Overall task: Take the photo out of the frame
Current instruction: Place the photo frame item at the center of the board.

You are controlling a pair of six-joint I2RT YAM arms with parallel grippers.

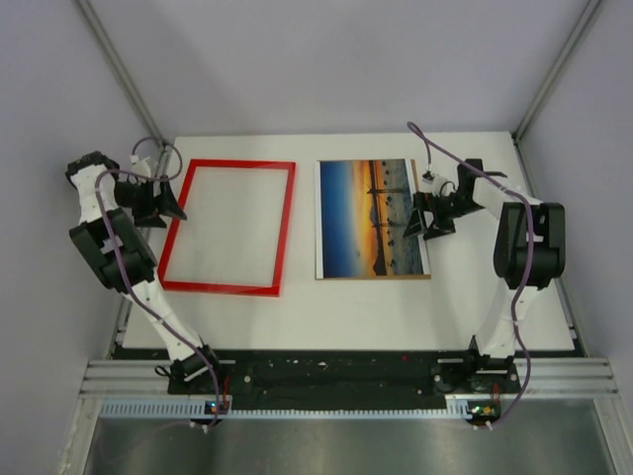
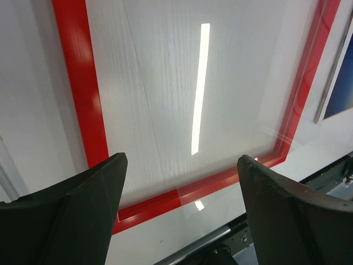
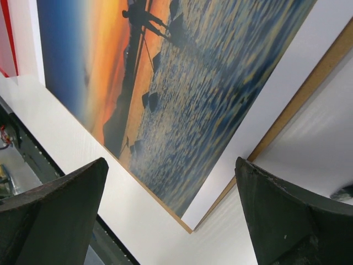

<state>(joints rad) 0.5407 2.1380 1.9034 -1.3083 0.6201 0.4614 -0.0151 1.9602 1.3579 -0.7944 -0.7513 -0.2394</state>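
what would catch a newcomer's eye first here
The bright red frame lies flat on the left of the white table, no picture in it. Right beside it, apart, lies the photo, an orange-and-blue sunset over water. The left gripper hangs open at the frame's left edge, the right gripper open at the photo's right edge.

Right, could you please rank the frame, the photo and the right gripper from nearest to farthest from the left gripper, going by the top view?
1. The frame: just beside the left gripper, on the left of the view.
2. The photo: to the right of the frame, lying apart from it.
3. The right gripper: farthest, at the photo's right edge.
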